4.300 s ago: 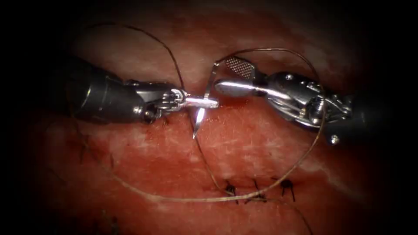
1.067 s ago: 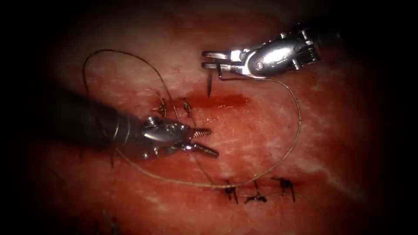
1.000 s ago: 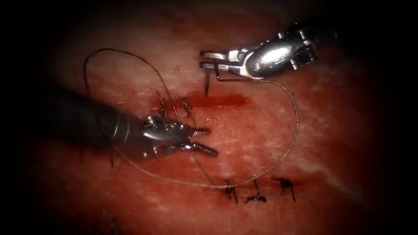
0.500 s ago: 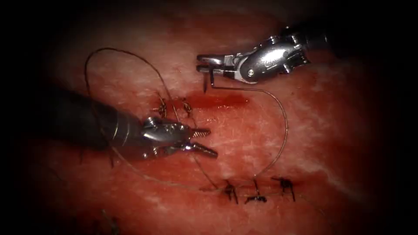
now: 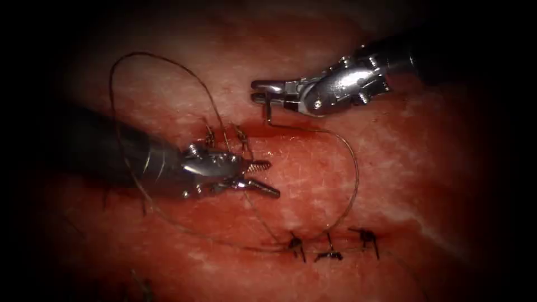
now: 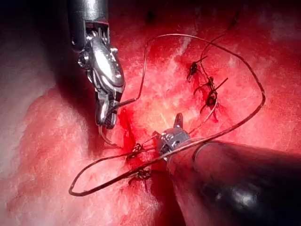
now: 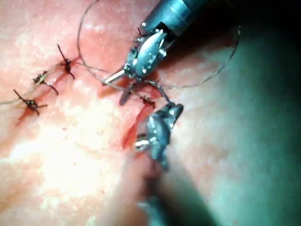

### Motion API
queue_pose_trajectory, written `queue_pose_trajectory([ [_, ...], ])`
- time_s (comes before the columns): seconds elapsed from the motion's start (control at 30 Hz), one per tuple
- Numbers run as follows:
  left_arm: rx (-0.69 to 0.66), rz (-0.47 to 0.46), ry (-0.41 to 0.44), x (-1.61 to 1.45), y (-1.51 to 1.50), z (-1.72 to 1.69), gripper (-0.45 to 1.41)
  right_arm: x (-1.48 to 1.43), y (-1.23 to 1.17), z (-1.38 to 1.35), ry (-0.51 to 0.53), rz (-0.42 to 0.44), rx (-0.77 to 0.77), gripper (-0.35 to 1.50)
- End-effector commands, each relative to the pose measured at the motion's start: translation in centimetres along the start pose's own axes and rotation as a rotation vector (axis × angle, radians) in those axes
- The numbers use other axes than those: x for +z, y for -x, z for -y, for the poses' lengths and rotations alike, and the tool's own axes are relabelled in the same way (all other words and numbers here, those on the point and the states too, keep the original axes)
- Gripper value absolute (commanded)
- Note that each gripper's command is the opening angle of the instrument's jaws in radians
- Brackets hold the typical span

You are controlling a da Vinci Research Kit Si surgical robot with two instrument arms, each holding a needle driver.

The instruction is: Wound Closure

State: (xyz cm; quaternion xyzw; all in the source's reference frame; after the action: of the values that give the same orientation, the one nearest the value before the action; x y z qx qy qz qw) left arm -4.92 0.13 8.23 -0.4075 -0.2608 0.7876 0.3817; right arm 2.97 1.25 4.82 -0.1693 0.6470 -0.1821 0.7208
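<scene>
left claw (image 5: 263,178) agape, right claw (image 5: 262,93) clamped

Curved needle (image 5: 265,109) (thread (image 5: 352,184) trailing) held in right tool (image 5: 262,93), tip entering tissue (image 5: 313,168).

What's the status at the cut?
Right tool shut on needle, tip at the cut. Left tool open, holding nothing. Thread loops right of cut.

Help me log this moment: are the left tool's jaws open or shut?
Open. In the endoscope view the left tool shows two jaws spread apart with tissue visible between them, holding nothing.
</scene>
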Motion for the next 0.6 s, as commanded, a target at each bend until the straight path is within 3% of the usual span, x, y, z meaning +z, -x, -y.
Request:
queue_pose_trajectory([
  [0.03, -0.001, 0.002, 0.003, 0.07, 0.06, -0.02, 0.42, 0.05, 0.01, 0.12, -0.002, -0.003, -0.013, -0.35],
  [0.6, 0.008, 0.004, 0.009, 0.02, 0.07, 0.04, 0.46, 0.09, -0.15, 0.83, 0.031, -0.004, -0.21, -0.35],
])
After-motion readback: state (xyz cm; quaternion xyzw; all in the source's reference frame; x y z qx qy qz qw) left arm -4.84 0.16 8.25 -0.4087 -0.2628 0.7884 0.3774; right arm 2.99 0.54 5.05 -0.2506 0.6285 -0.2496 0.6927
